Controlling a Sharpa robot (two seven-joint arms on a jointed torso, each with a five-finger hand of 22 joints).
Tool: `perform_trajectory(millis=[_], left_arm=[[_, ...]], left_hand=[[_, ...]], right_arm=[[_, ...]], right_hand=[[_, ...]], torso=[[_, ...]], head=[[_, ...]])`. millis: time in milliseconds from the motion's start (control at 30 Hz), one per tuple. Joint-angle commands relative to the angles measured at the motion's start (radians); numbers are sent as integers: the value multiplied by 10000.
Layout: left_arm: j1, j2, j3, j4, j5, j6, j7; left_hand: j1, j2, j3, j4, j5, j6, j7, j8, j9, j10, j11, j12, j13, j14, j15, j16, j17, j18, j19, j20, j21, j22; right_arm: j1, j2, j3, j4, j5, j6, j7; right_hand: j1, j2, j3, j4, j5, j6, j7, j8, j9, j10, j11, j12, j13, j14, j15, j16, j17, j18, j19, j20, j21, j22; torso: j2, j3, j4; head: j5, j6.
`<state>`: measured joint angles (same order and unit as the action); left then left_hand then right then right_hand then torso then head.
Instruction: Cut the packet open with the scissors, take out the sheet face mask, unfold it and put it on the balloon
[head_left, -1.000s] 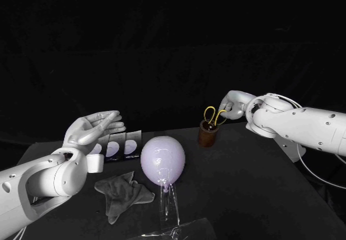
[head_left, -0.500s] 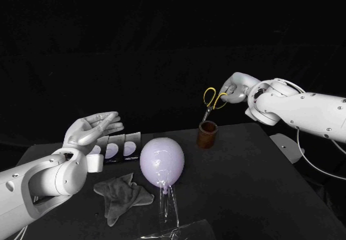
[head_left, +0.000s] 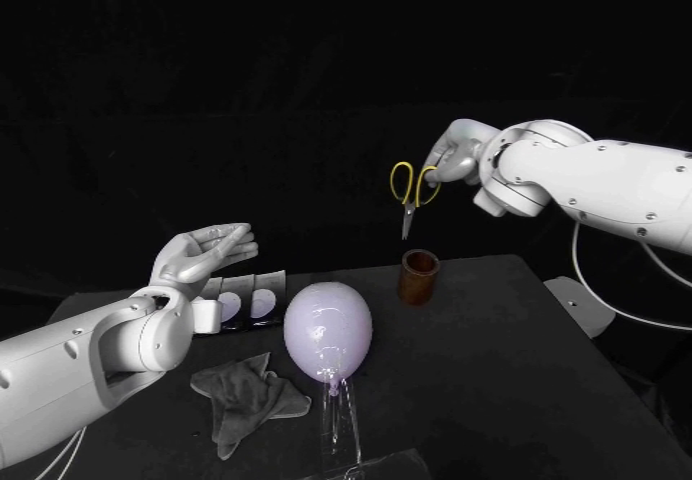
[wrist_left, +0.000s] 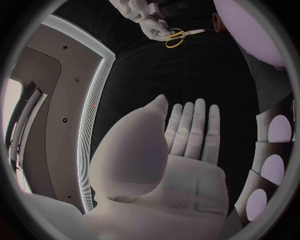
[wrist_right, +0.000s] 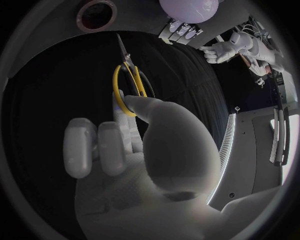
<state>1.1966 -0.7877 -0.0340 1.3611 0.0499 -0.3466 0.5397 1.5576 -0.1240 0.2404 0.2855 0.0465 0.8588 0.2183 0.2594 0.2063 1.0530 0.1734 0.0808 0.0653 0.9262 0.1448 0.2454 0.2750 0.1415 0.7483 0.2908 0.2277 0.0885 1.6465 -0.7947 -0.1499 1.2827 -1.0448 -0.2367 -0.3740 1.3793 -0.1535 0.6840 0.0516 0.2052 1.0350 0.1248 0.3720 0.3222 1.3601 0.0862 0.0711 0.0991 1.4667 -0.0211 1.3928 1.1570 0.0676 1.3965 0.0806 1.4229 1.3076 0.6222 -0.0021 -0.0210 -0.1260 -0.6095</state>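
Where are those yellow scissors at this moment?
In the head view the scissors are in the air on the robot's right side, held by the right hand, blades pointing down above the brown cup.

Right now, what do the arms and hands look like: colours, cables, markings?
The left arm and right arm are glossy white rounded shells with small dark screw dots. The left hand and right hand are light grey, palms textured. A white cable loops below the right arm.
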Motion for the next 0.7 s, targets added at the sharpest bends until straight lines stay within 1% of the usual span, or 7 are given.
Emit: perform_trajectory(millis=[33, 167, 267, 367, 533, 667, 700], left_arm=[[122, 351, 20, -566, -465, 806, -175], [248, 809, 16, -1298, -736, 990, -327], [341, 1174, 14, -1894, -907, 1104, -451], [403, 1411, 12, -2287, -993, 1191, -555], [473, 1772, 9, -2834, -1177, 1402, -719], [505, 2101, 9, -3289, -1547, 1803, -999], [515, 2199, 8, -3418, -1699, 1909, -1094]], left_hand=[[-132, -4, -30, 2, 21, -35, 72, -43, -28, 105, 37, -108, 7, -321, 67, -260, -81, -417, -560, 23, -362, -179], [-192, -47, -139, 0, 19, -80, 112, -114, -70, -7, 113, -190, -12, -812, 217, -665, -243, -779, -1923, 25, -882, -329], [-217, -81, -228, -5, 18, -212, 109, -197, -108, -391, 191, -220, -42, -1015, 306, -839, -321, -782, -1916, 22, -895, -309], [-222, -94, -329, -18, 18, -297, 82, -245, -129, -710, 263, -212, -37, -1116, 366, -956, -380, -759, -1795, 16, -864, -285], [-260, -146, -505, -17, 18, -435, 45, -319, -158, -998, 357, -209, -35, -1207, 436, -1073, -444, -740, -1916, 13, -901, -302], [-317, -212, -727, -10, 17, -606, -23, -409, -191, -1273, 394, -212, -37, -1309, 486, -1187, -505, -790, -2571, 25, -1120, -385], [-415, -288, -945, 14, 12, -934, -130, -575, -258, -1704, 373, -218, -54, -1808, 544, -1383, -654, -817, -3119, 31, -1303, -443]], right_arm=[[-80, 536, -17, -358, 930, -292, -224], [-298, 1356, -28, -894, 1552, -1272, 117], [-576, 2028, -32, -1373, 2092, -2291, 530], [-793, 2437, -32, -1704, 2512, -2926, 854], [-1131, 2944, -29, -1977, 3285, -3405, 1266], [-1413, 3350, -24, -1992, 3790, -3596, 1562], [-1478, 3447, -22, -1996, 3876, -3651, 1632]], right_hand=[[-62, 131, 291, -280, -319, -12, -80, 85, 61, 541, -457, -34, 26, 294, -110, 8, -23, -75, -7, -27, -36, 199], [-187, 214, 514, -483, -731, -40, -82, 115, 151, 571, -465, -39, 61, 289, -115, -6, -71, -81, 11, -37, -28, 233], [-218, 228, 561, -530, -789, -43, -84, 123, 171, 584, -468, -37, 71, 290, -117, -6, -77, -80, 11, -39, -29, 235], [-237, 243, 609, -580, -810, -46, -89, 129, 189, 603, -474, -31, 82, 289, -121, -11, -94, -80, 13, -42, -29, 239], [-248, 252, 645, -616, -813, -55, -88, 127, 198, 603, -473, -34, 86, 286, -123, -17, -111, -74, -2, -44, -43, 219], [-273, 262, 675, -641, -793, -65, -82, 126, 207, 599, -469, -39, 90, 279, -122, -33, -150, -65, -27, -46, -66, 185], [-273, 262, 675, -641, -793, -65, -82, 126, 207, 599, -469, -39, 90, 279, -122, -33, -150, -65, -27, -46, -66, 185]], torso=[[20, -5, 8], [40, -11, 53], [62, -31, 90], [75, -59, 134], [94, -96, 209], [102, -98, 219], [102, -100, 227]], head=[[83, 41], [166, 73], [250, 83], [327, 80], [521, 120], [695, 156], [733, 158]])
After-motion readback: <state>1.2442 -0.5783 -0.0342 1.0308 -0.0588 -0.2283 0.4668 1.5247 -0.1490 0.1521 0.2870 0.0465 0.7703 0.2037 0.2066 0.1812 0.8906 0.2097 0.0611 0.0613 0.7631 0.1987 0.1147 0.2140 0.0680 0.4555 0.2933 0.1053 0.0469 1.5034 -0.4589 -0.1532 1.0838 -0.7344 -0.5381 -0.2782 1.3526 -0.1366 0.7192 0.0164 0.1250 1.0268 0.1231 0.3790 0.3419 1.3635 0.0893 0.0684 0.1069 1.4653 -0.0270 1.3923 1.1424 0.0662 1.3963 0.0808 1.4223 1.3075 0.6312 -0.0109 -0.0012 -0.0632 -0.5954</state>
